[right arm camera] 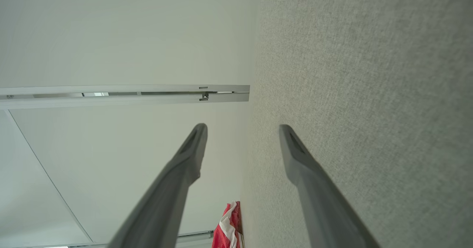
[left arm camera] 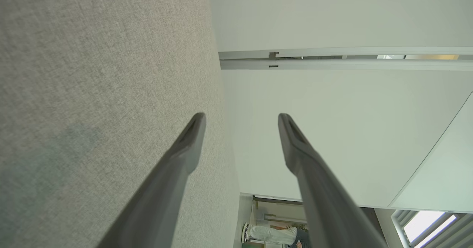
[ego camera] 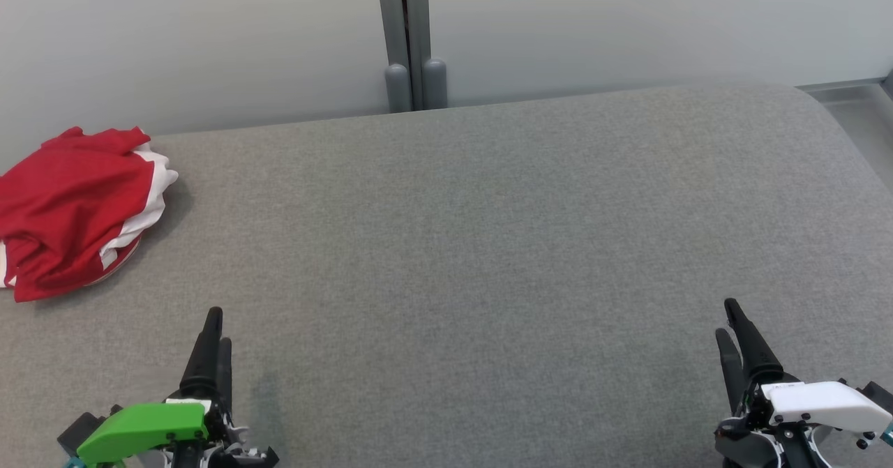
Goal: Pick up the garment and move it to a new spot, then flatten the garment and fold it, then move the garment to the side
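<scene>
One red garment (ego camera: 70, 203), crumpled heap, direction unclear

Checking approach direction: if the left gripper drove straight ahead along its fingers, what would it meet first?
Probably the pale wall behind the grey surface; the open left gripper points along the fabric, well right of the red garment. Depth is unclear.

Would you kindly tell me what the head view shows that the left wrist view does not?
Head view, beyond the left wrist view: the crumpled red and white garment at the surface's far left, and the right tool, empty. Left wrist view, beyond the head view: what looks like a person in white far off, and a slatted window. Shared: the gray fabric surface, the pale wall with its gray post, and the left tool, fingers apart, holding nothing.
</scene>
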